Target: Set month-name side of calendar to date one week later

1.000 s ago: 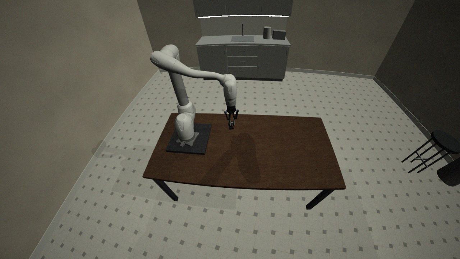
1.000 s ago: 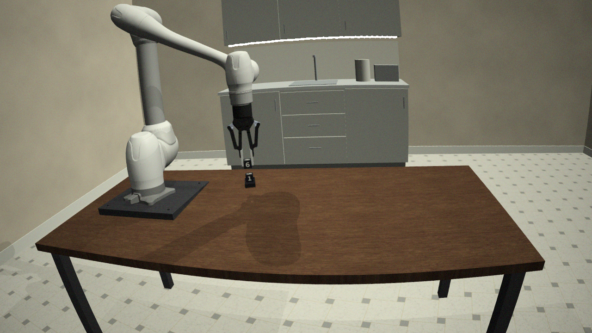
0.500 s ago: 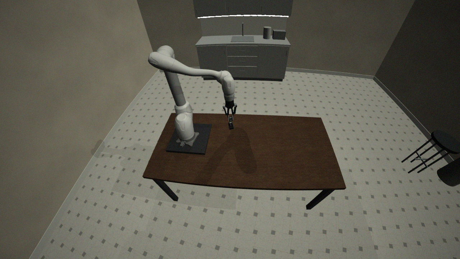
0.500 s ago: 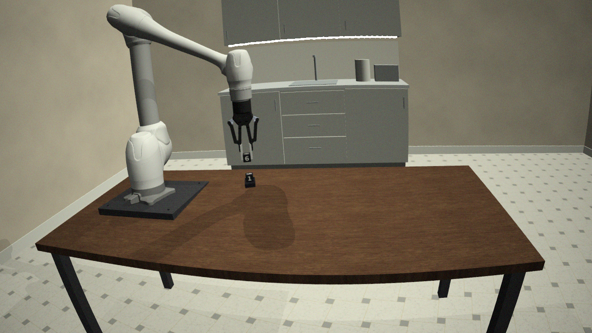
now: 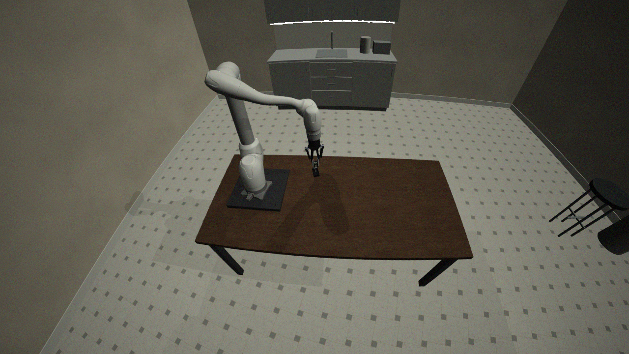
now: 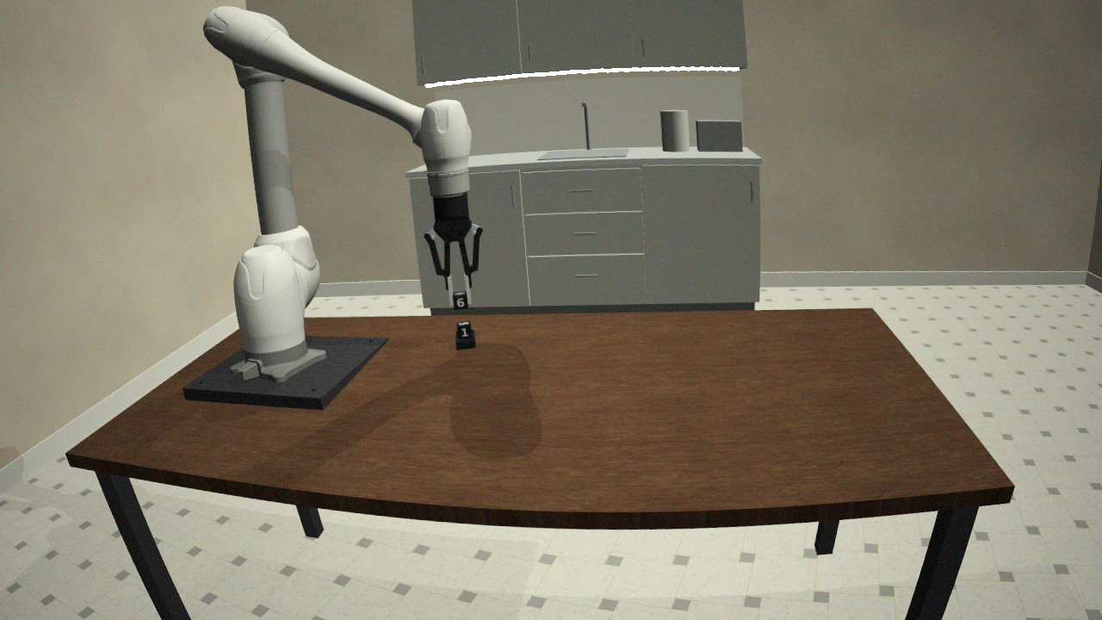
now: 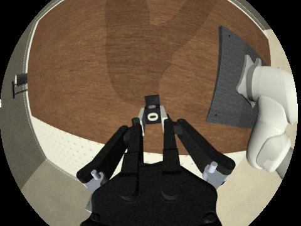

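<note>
1. Exterior view: the gripper (image 5: 315,161) (image 6: 459,287) (image 7: 152,112) is closed partway, pinching the raised cube (image 5: 315,163) (image 6: 460,301) (image 7: 152,117) above the tray (image 5: 315,174) (image 6: 465,344) (image 7: 152,100), which lies on the table (image 5: 373,197) (image 6: 693,393) (image 7: 78,63) near the robot's base.
2. This looks like the re-orienting or re-placing step; the next move probably calls for fixing which digit faces the month's name, then lowering the cube level.
3. Dark with pale digits, the raised cube shows a 6 in the exterior view and a 0 in the wrist view (today's date I cannot tell).
4. The other cube (image 5: 315,168) (image 6: 464,331) shows an upright 1 at the tray.

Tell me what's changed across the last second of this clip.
The end effector rose, then came partway down, gripping the held cube throughout. Nothing was let go. The seated cube, showing 1, and its tray stayed put.
</note>
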You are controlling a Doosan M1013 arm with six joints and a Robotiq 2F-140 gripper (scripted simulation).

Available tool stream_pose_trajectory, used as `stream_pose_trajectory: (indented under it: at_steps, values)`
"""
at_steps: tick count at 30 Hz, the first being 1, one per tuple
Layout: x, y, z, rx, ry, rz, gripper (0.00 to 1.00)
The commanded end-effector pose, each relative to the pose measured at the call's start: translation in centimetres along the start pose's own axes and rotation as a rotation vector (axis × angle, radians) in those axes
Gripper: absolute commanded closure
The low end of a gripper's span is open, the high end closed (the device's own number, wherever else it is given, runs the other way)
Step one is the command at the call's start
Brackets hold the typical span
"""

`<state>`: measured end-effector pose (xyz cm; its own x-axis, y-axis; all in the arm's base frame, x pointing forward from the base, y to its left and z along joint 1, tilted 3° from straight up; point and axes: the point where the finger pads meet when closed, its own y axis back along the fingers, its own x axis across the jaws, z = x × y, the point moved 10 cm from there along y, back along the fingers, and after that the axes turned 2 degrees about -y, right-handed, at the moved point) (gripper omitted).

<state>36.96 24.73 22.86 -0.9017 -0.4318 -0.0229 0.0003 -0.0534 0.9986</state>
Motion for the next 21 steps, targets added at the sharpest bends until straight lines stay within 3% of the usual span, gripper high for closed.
stream_pose_trajectory:
  at_steps: [1, 12, 21]
  values:
    - [0.0, -0.3, 0.0, 0.000, 0.000, 0.000, 0.75]
    - [0.0, -3.6, 0.0, 0.000, 0.000, 0.000, 0.75]
    - [0.0, -4.6, 0.0, 0.000, 0.000, 0.000, 0.75]
